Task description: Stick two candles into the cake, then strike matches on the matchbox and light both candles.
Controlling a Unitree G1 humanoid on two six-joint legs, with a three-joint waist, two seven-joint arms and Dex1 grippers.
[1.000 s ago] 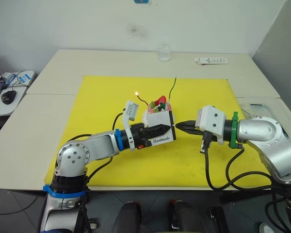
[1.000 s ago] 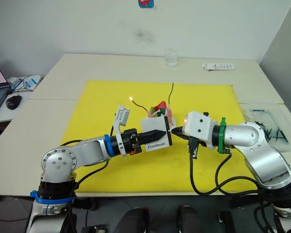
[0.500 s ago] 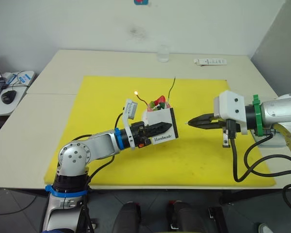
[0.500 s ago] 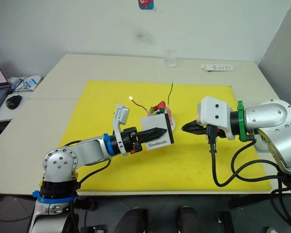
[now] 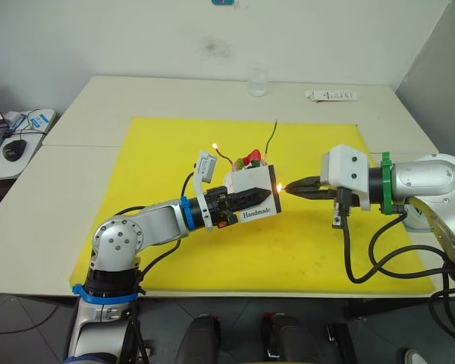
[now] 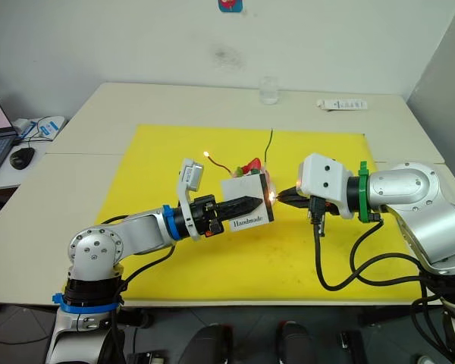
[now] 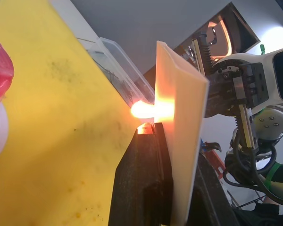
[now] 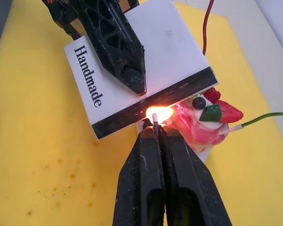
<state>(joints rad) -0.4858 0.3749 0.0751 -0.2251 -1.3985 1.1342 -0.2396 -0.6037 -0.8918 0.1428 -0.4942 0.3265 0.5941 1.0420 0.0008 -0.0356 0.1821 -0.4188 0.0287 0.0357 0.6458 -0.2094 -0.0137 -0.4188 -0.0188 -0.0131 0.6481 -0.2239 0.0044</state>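
Observation:
My left gripper (image 5: 259,196) is shut on the white "Handmade" matchbox (image 5: 252,203), holding it upright just in front of the cake (image 8: 200,123). My right gripper (image 5: 293,187) is shut on a match (image 8: 155,127) whose tip burns with a bright flame against the box's dark strip (image 8: 174,96). The pink cake carries a strawberry and berries. The red candle (image 5: 222,156) leans out of it with a small flame at its tip. The green candle (image 5: 271,135) rises from the cake with no flame.
A yellow mat (image 5: 167,152) covers the middle of the white table. A glass (image 5: 257,80) and a flat white object (image 5: 330,95) stand at the far edge. A clear plastic tub (image 7: 114,61) is to the right. A laptop and mouse (image 5: 14,150) lie far left.
My right gripper drew away to the right from the matchbox, then came back to its strip. The match in it now burns. The left arm has lifted the box slightly.

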